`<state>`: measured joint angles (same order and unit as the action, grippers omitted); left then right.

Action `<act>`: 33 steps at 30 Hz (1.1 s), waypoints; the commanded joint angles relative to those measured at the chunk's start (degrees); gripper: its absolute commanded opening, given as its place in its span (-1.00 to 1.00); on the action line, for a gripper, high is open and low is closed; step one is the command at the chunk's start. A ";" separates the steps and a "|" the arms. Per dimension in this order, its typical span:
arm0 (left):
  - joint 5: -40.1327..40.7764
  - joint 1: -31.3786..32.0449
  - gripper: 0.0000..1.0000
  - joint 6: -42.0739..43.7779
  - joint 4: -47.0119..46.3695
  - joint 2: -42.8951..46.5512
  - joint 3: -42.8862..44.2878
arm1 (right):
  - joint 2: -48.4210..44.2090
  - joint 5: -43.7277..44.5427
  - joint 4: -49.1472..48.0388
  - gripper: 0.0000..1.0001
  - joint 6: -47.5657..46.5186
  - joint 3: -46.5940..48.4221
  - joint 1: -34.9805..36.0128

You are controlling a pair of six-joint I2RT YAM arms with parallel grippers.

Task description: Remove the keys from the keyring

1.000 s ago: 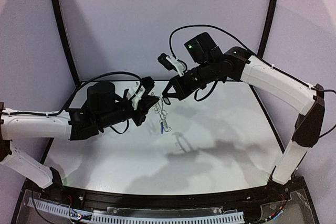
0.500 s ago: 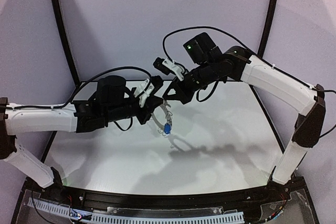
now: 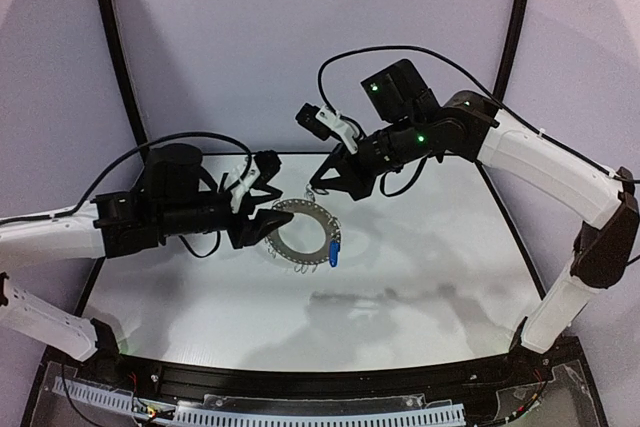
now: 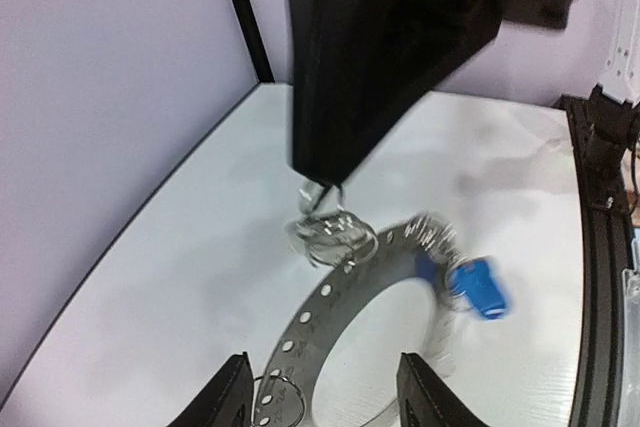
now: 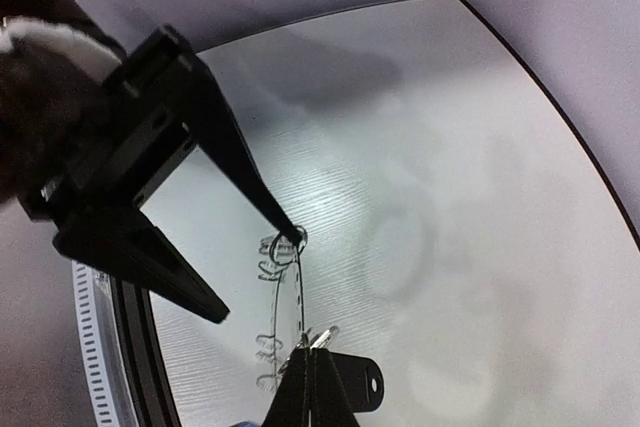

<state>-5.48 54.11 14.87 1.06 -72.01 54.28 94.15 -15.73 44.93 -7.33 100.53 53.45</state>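
Keyring (image 3: 283, 245) below right claw (image 3: 313, 190), over table (image 3: 430, 267) centre, well inside edges.

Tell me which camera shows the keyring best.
The top external view. It shows the whole keyring: full circle, wide hole and fringed rim. The left wrist view is closer, but the keyring runs off the bottom edge and is partly blurred. The right wrist view catches it nearly edge-on, as a thin line.

The keyring (image 4: 315, 312), a flat dark-grey disc with a wide hole and small punched holes, hangs tilted above the bench (image 3: 440, 247). The right pincer (image 3: 314, 190) pinches a wire loop at its top. The blue key (image 4: 478, 287) dangles from its rim.
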 commanded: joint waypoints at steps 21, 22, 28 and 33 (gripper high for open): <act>-3.06 -0.37 -0.24 7.87 6.72 -2.74 8.26 | 0.03 -0.61 -1.59 -1.00 2.72 1.32 0.16; -3.16 -0.34 -0.24 7.84 6.44 -2.99 8.35 | 0.13 -0.60 -1.60 -1.00 2.64 1.45 0.23; -3.38 -0.33 -0.34 7.43 5.94 -4.65 9.60 | 1.46 1.40 -0.20 -1.00 2.22 3.30 0.60; -2.25 -0.32 -0.46 6.90 5.30 -6.23 10.93 | 2.54 1.29 1.21 -1.00 2.82 4.58 0.67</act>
<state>-8.08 54.11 22.11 7.31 -77.43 62.98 95.68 -15.14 45.69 -5.39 102.63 53.56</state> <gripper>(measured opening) 0.283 0.010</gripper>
